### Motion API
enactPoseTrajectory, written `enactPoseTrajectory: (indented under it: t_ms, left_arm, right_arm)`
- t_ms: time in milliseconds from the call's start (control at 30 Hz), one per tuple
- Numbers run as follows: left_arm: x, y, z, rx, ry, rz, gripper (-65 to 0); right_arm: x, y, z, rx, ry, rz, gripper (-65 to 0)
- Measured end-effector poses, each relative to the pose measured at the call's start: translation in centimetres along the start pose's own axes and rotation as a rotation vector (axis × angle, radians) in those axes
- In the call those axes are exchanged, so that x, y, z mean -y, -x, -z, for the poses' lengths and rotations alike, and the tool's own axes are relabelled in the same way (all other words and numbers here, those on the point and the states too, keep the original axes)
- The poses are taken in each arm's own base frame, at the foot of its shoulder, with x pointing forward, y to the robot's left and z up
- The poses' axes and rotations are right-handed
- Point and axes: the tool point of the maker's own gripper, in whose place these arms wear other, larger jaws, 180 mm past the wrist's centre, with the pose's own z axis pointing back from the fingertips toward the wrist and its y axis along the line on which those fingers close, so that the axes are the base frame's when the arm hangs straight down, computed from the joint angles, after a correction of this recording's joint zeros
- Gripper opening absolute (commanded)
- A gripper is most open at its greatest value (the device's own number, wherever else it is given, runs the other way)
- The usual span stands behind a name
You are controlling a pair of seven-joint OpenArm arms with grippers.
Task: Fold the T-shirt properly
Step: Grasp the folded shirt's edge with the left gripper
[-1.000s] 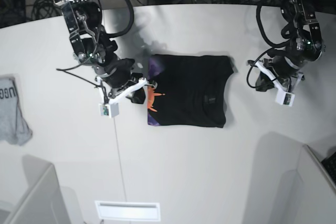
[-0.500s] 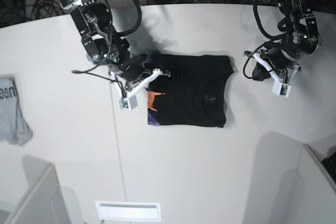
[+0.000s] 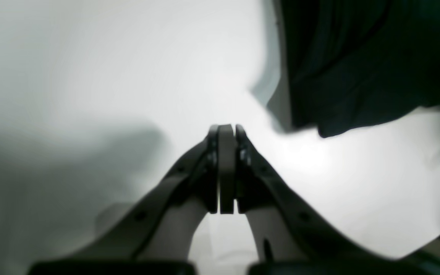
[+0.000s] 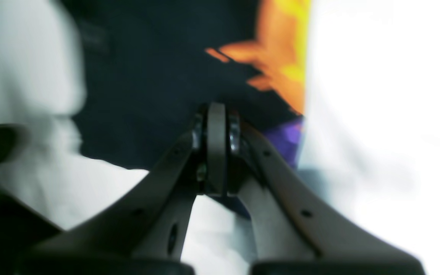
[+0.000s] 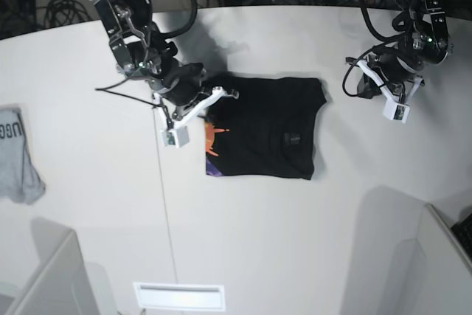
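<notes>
Base view: T-shirt apparently folded on table.

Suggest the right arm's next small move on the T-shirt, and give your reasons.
Probably keep the right gripper shut and lift the T-shirt's edge by the orange print. Its jaws are shut on that edge, where the print side shows past the black cloth. The left gripper, also shut, is beside the shirt over bare table.
</notes>
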Motion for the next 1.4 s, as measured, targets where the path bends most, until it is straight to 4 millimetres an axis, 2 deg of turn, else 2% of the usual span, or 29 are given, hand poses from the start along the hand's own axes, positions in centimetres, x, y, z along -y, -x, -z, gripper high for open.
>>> enactPoseTrajectory:
  t_ms: [100, 200, 300, 400, 467, 500, 600, 700, 800, 900, 1067, 1133, 1267, 1400]
  left_arm:
    - [0.9, -2.0, -0.1, 0.061, 0.055, -0.023, -65.0]
    - [2.4, -4.9, -0.3, 0.15, 0.143, -0.06, -65.0]
    - [2.8, -7.1, -0.2, 0.203, 0.175, -0.068, -40.8]
    - [3.2, -8.1, 0.7, 0.228, 0.212, -0.117, -14.3]
    - [3.1, -8.1, 1.7, 0.221, 0.227, -0.158, -3.0]
    - [3.2, -8.0, 2.2, 0.213, 0.236, -0.173, 0.0]
    - [3.8, -7.5, 4.4, 0.155, 0.265, -0.187, 0.0]
    - [5.3, -7.2, 6.5, 0.1, 0.315, -0.188, 0.0]
    - [5.5, -6.2, 8.4, 0.041, 0.333, -0.226, 0.0]
    - [5.7, -5.0, 9.5, -0.007, 0.341, -0.239, 0.0]
    - [8.1, -4.9, 10.7, -0.035, 0.403, -0.215, -0.8]
    - [8.9, -4.5, 11.0, -0.043, 0.432, -0.22, -10.0]
    - [8.1, -3.5, 11.5, -0.066, 0.418, -0.248, -34.2]
    - [8.1, -2.6, 11.8, -0.095, 0.414, -0.257, -58.7]
  right_arm:
    - [0.3, -1.2, -1.1, 0.046, 0.005, 0.008, -65.0]
    - [1.6, -0.5, -1.5, 0.011, 0.032, -0.009, -65.0]
    - [1.9, 0.3, -1.6, -0.003, 0.04, -0.001, -65.0]
    - [1.6, 1.4, -2.0, -0.022, 0.033, 0.013, -65.0]
    - [1.6, 1.7, -2.3, -0.028, 0.033, 0.011, -65.0]
    - [1.9, 1.7, -2.4, -0.029, 0.038, 0.004, -65.0]
    - [2.2, 1.5, -2.7, -0.023, 0.047, -0.013, -65.0]
    - [1.9, 1.4, -2.7, -0.021, 0.037, -0.004, -65.0]
    - [2.1, 1.9, -2.8, -0.03, 0.043, -0.004, -65.0]
    - [2.1, 2.1, -2.8, -0.035, 0.043, -0.001, -65.0]
    - [2.1, 2.1, -2.8, -0.036, 0.044, -0.001, -65.0]
    - [2.1, 2.0, -2.8, -0.032, 0.043, -0.002, -65.0]
    - [2.4, 2.0, -2.9, -0.03, 0.048, 0.01, -65.0]
    - [5.5, 0.4, -3.9, 0.032, 0.13, 0.064, -65.0]
